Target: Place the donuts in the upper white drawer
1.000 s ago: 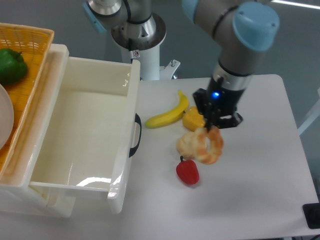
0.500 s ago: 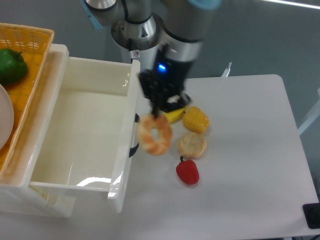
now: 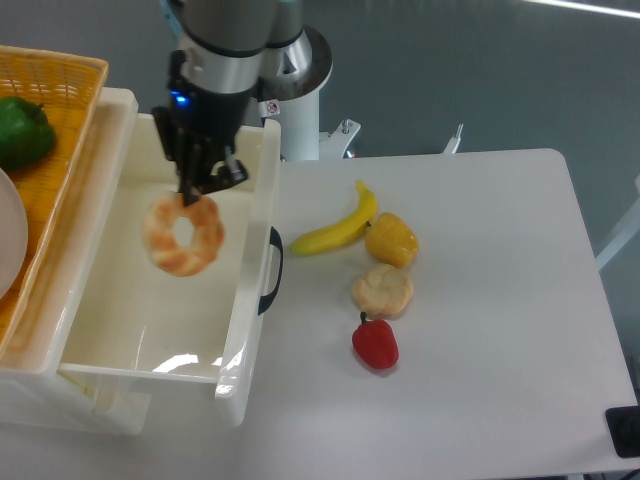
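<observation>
A golden-brown donut point(image 3: 184, 235) with pale patches and a clear centre hole hangs in the air over the inside of the upper white drawer point(image 3: 110, 330). My gripper point(image 3: 197, 190) is shut on the donut's top edge, pointing down from above. The drawer is pulled open, and its black handle point(image 3: 271, 270) faces the table. Its white floor shows nothing lying on it beneath the donut.
On the table to the right of the drawer lie a banana point(image 3: 336, 229), a yellow pepper point(image 3: 391, 240), a pale bread roll point(image 3: 383, 290) and a red pepper point(image 3: 375, 343). An orange wicker basket point(image 3: 55, 100) with a green pepper point(image 3: 22, 132) stands at the far left.
My gripper has carried the donut leftward from above the table, over the drawer's front wall, to above the drawer's interior. The other food has stayed put.
</observation>
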Robot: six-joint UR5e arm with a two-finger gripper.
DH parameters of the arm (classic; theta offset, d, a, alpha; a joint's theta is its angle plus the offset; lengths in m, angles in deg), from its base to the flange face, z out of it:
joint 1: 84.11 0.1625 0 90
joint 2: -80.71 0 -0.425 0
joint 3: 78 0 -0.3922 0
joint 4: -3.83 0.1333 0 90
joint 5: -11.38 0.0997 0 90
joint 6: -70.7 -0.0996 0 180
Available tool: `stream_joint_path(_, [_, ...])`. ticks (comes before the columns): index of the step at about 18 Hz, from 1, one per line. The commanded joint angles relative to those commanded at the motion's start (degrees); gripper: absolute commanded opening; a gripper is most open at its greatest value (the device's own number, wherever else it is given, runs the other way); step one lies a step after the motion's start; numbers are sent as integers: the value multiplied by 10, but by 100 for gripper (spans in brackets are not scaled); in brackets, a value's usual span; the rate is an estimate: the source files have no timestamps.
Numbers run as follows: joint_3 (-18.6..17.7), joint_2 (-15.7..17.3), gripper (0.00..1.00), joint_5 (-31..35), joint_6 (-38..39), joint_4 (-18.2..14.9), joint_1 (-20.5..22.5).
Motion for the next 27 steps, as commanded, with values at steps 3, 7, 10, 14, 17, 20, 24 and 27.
stream_joint_path(3, [-14, -4, 5, 1, -3, 4, 0])
stream_joint_path(7, [-19, -5, 20, 1, -6, 4, 0])
stream_joint_path(10, [-19, -10, 38, 1, -6, 4, -3])
stream_joint_path(14, [-19, -11, 54, -1, -6, 5, -3])
stream_joint_path(17, [-19, -11, 59, -3, -5, 5, -3])
stream_joint_path(20, [-16, -11, 60, -5, -4, 5, -3])
stream_joint_path(24, [-7, -11, 61, -4, 0, 22, 7])
stream_joint_path(27, [-4, -8, 61, -10, 3, 69, 50])
